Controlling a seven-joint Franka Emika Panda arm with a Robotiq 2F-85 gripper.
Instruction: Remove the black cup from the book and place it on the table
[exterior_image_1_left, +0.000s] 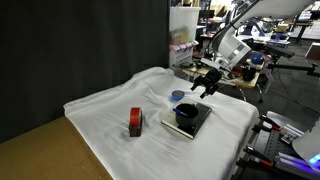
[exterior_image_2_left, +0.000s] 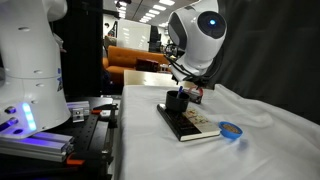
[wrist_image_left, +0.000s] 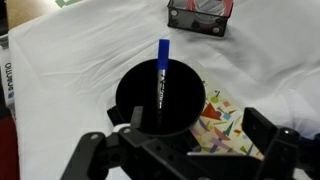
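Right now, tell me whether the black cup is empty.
Not empty: the wrist view shows a blue marker inside the black cup, upright on the book.

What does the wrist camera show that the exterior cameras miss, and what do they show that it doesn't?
Only the wrist view: the writing on the blue marker inside the black cup.
Only the exterior views: the arm, the blue bowl near the book, and the bare wooden edge of the table.
Both: the cup sitting on the book, the white cloth, the black box with a red roll of tape in it, and the open gripper above the cup.
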